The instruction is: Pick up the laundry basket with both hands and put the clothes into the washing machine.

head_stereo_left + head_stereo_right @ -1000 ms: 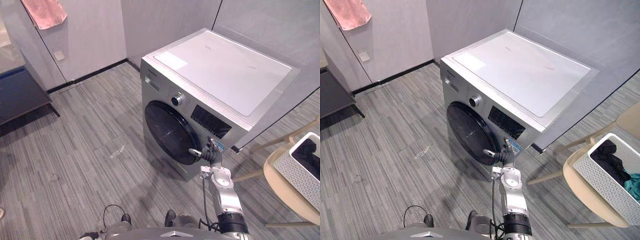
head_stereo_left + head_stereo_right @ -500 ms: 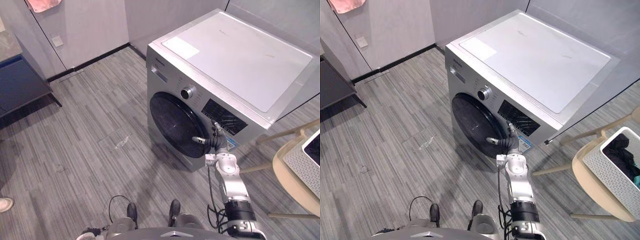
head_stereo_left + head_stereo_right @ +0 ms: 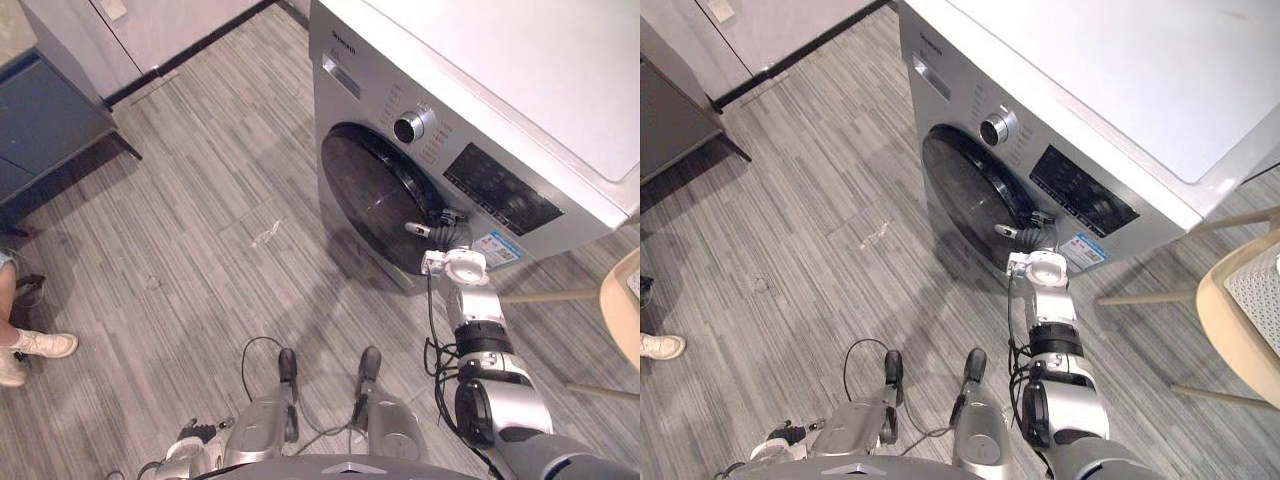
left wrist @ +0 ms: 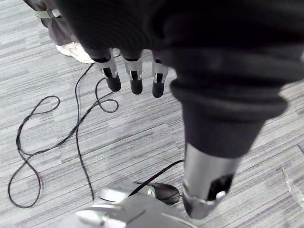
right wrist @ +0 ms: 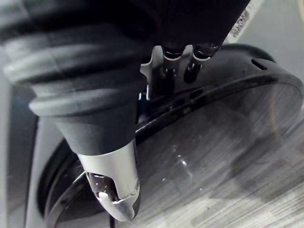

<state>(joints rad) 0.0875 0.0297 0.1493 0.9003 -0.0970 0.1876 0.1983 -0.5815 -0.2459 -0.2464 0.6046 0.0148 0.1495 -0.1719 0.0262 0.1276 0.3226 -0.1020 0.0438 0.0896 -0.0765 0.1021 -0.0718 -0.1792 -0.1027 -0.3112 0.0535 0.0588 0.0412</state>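
Grey plank flooring (image 3: pixel 180 200) met a silver front-loading washing machine (image 3: pixel 360 100), the right hand (image 3: pixel 447 228) at the rim of its dark round door (image 3: pixel 375 200), grip impossible to tell. The left hand (image 4: pixel 136 78) hung slack-fingered, and the white perforated laundry basket (image 3: pixel 1255 300) sat on a beige chair (image 3: pixel 1230 338).

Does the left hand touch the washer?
No, the left hand hangs above the bare floor, with its fingers relaxed and holding nothing.
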